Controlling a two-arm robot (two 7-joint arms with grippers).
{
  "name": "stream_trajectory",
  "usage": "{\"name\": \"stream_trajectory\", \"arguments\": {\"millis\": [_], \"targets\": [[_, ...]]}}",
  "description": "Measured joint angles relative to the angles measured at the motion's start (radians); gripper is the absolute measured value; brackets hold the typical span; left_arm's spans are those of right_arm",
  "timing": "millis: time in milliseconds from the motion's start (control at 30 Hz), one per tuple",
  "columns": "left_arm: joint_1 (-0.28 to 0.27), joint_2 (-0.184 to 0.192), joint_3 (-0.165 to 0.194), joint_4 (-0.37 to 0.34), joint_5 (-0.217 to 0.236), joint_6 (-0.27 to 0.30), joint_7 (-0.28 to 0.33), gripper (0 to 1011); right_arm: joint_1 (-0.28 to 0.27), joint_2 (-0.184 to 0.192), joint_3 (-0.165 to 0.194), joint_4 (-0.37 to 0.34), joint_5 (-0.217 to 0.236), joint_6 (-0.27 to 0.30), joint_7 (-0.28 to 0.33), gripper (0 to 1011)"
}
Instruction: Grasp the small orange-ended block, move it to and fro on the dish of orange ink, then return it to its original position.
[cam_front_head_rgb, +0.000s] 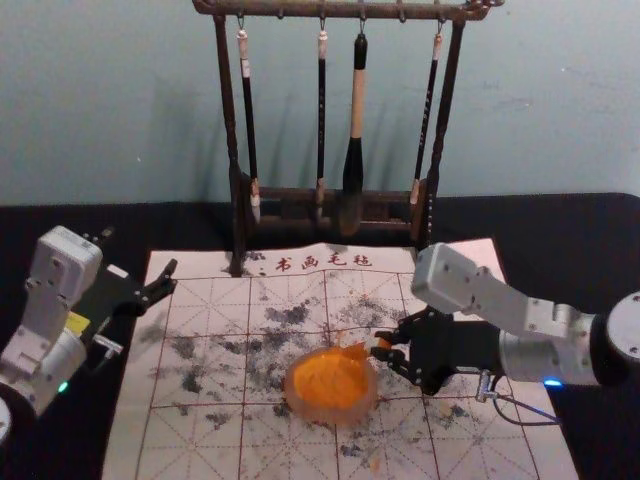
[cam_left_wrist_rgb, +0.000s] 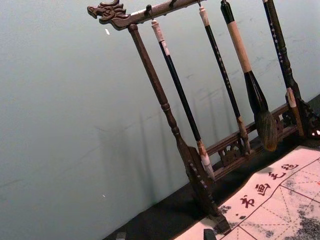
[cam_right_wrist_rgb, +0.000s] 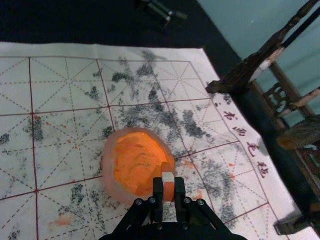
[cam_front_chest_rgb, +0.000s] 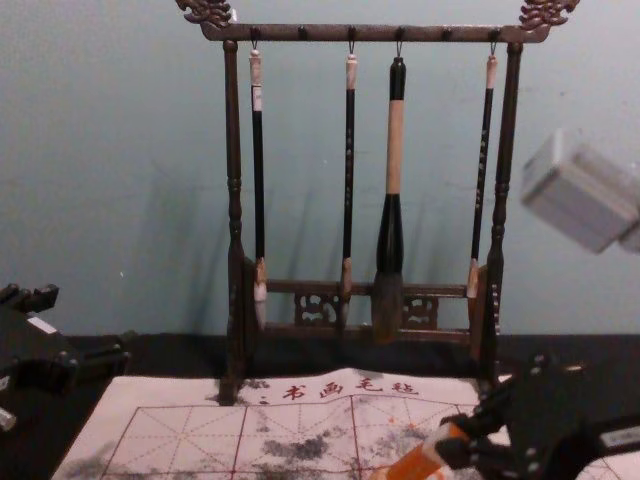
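In the head view, my right gripper is shut on the small orange-ended block, whose orange end reaches over the right rim of the dish of orange ink. The right wrist view has my right gripper pinching the block at the edge of the dish; whether it touches the ink I cannot tell. The block slants down in the chest view, a pale band near the fingers. Off the mat's left side, my left gripper stands open and idle; its fingertips are apart.
A dark wooden rack with several hanging brushes stands behind the dish, at the back of the mat. The gridded calligraphy mat carries grey ink smudges and lies on a black table.
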Motion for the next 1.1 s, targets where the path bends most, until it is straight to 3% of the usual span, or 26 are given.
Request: {"name": "stream_trajectory", "arguments": {"millis": [233,767,1100], "targets": [[0.000,0.000,0.000,0.000,0.000,0.000,0.000,1001,-0.033,0.037,0.044,-0.046,0.043,-0.011,-0.009,111],[0.000,0.000,0.000,0.000,0.000,0.000,0.000,1001,-0.145,0.172,0.190,-0.150,0.127,0.027,-0.076,111],[0.000,0.000,0.000,0.000,0.000,0.000,0.000,1001,-0.191,0.208,0.235,-0.161,0.148,0.032,-0.090,111]]}}
